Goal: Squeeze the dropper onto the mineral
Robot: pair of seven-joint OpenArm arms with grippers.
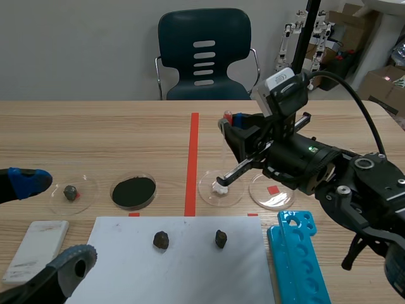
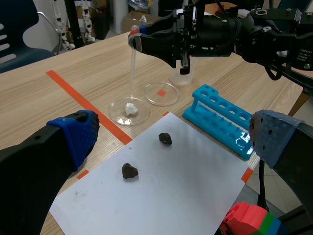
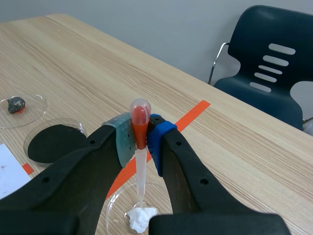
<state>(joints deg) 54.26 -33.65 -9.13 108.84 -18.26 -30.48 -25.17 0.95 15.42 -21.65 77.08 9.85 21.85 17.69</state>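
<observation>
The right claw [image 3: 140, 134] is closed on the dropper [image 3: 141, 171], and its two pads pinch the red bulb from both sides. The thin tube hangs straight down from the claw. Its tip is right over the white mineral [image 3: 139, 218], very close or touching. The mineral lies in a clear little dish [image 1: 204, 185] under the claw. The dropper is picked up and aimed, so the squeeze looks like the part left; no drop shows. The left claw [image 2: 173, 147] is wide open, empty and well apart.
</observation>
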